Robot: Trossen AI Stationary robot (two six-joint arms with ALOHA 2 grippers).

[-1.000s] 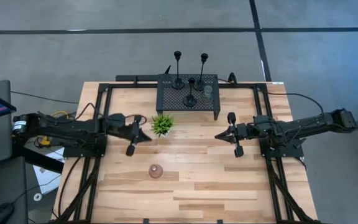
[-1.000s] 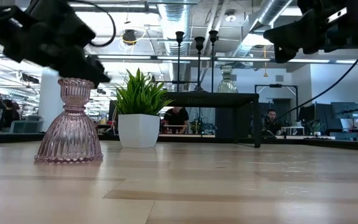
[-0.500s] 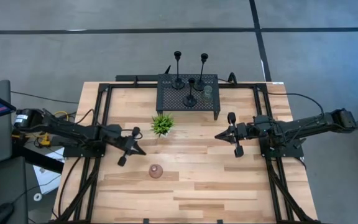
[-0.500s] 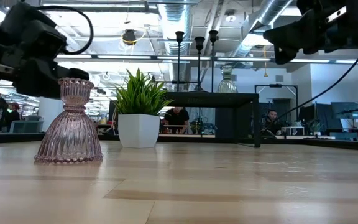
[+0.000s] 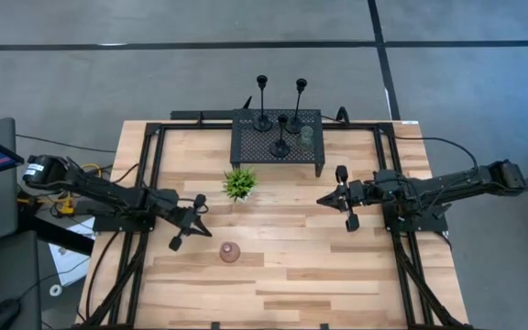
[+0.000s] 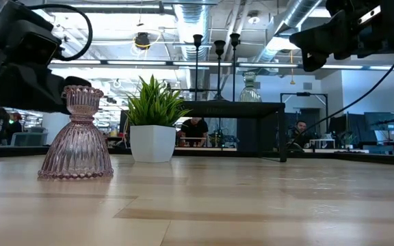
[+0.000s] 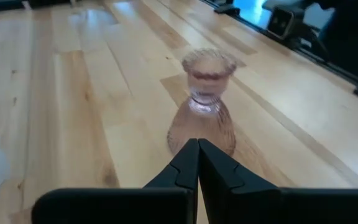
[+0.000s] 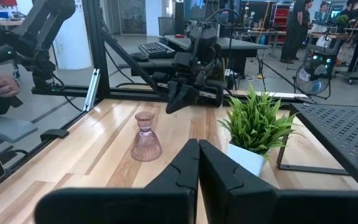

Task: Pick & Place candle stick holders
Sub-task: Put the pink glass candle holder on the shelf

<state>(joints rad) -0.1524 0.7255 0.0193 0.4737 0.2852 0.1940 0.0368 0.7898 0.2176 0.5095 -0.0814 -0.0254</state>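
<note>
A pinkish ribbed glass holder (image 5: 230,252) stands upright on its wide base on the wooden table, near the middle front; it also shows in the left wrist view (image 7: 202,106) and the low view (image 6: 76,137). Three slim black holders (image 5: 280,119) and a greenish glass cup (image 5: 307,135) stand on the black mesh rack (image 5: 255,147) at the far edge. My left gripper (image 5: 207,229) is shut and empty, a short way left of the pinkish holder and pointing at it. My right gripper (image 5: 322,199) is shut and empty, hovering right of the table's centre.
A small green potted plant (image 5: 239,183) stands between the rack and the pinkish holder, just beyond my left gripper. Bare wood lies between the two grippers and along the near edge (image 5: 319,293). People and desks show in the room beyond the table.
My left gripper has moved from beside the plant toward the table's near edge and down, nearing the pinkish holder, and has stayed shut. The holder has not moved.
</note>
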